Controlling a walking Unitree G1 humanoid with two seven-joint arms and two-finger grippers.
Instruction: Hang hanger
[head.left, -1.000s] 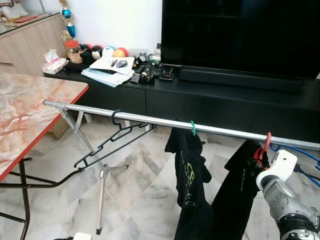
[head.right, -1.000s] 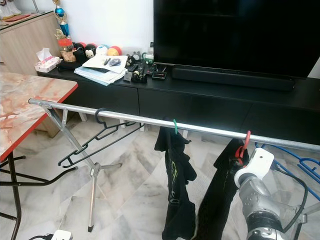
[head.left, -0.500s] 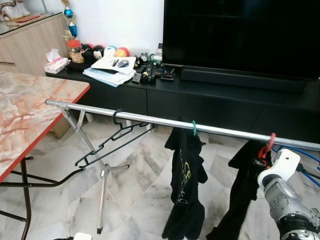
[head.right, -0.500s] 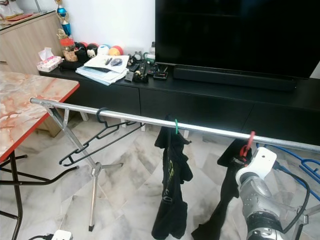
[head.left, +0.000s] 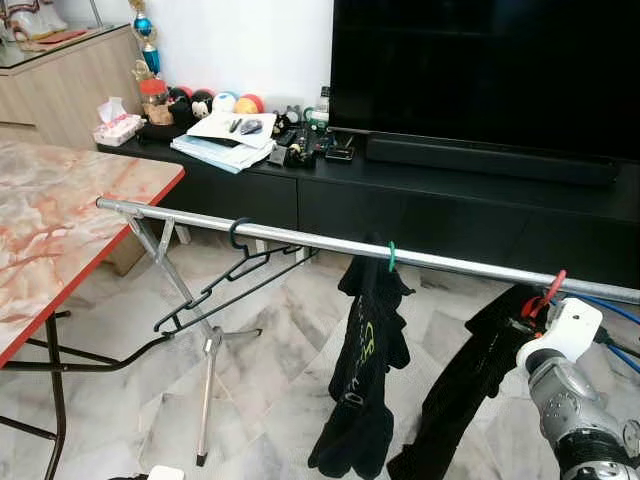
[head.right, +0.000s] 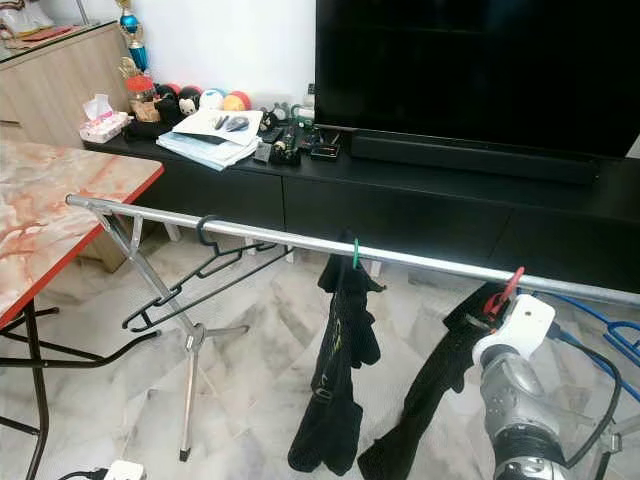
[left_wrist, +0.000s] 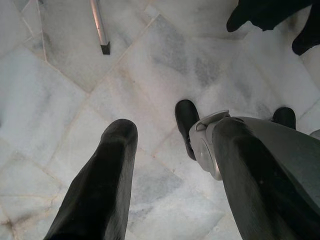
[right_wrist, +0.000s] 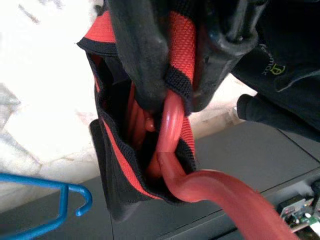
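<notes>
A marble-patterned table with a red edge (head.left: 60, 230) stands at the far left, and beside it a silver clothes rail (head.left: 300, 243) runs across the room in front of a black TV console (head.left: 450, 190). From the head views, an empty black hanger (head.left: 232, 270) hooks over the rail near its left end, then a green hanger (head.left: 390, 256) carries a black garment with green print (head.left: 365, 350), and furthest right a red hanger (head.left: 545, 297) with its hook tilted against the rail bears a second black garment (head.left: 470, 380). The right gripper (right_wrist: 180, 65) sits just below the rail at that red hanger; the head views give only the white wrist housing there, while the right wrist view looks close in and shows the black fingers (right_wrist: 137, 45) clamped on the hanger's red neck together with the garment's black-and-red collar (right_wrist: 145, 165), and a blue hanger (right_wrist: 60, 200) off to one side. The left wrist view looks down at pale marble floor tiles (left_wrist: 60, 100), the left gripper (left_wrist: 170, 165) hanging low with its two fingers spread well apart and holding nothing, a foot of the rail's stand (left_wrist: 100, 30) and the robot's own foot (left_wrist: 200, 135) beyond.
</notes>
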